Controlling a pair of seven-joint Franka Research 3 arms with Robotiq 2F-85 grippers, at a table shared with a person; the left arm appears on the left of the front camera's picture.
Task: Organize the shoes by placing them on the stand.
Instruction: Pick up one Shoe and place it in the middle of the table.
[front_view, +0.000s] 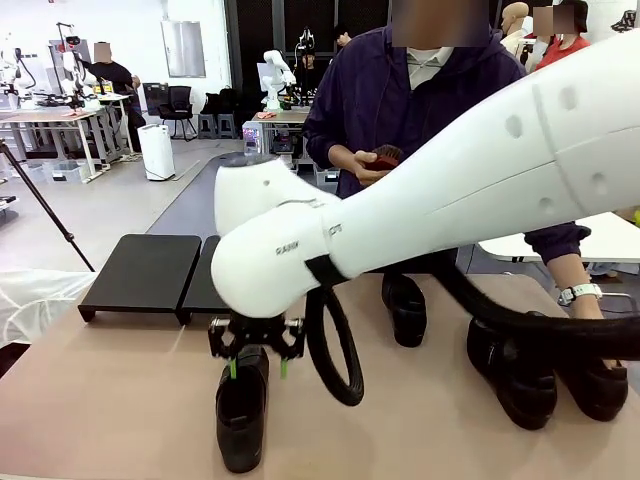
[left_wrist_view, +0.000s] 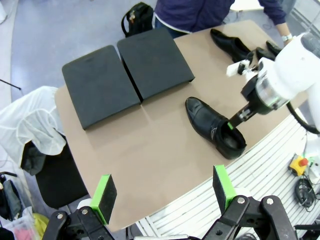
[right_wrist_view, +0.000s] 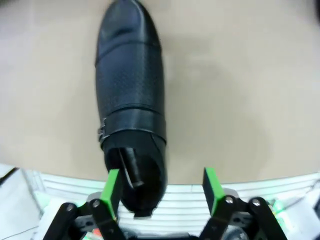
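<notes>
- In the front view we see the right arm reaching across the table (front_view: 120, 400). The right gripper (front_view: 257, 368) has its fingers apart over one end of a black shoe (front_view: 242, 425) lying near the robot's edge. The stand (front_view: 145, 270) sits farther back on the left, apart from that shoe. Other shoes (front_view: 405, 310) lie on the table to the right.
- In the left wrist view we find the left gripper (left_wrist_view: 163, 192) spread wide and gripping nothing, high above the table. The shoe (left_wrist_view: 210, 122) lies near the stand (left_wrist_view: 127, 75) but off it, with its toe towards the stand. The right gripper (left_wrist_view: 232, 123) is at its heel.
- In the right wrist view the right gripper (right_wrist_view: 161, 189) is parted. One green pad (right_wrist_view: 112, 187) sits over the heel opening of the shoe (right_wrist_view: 130, 85), the other beside it.
</notes>
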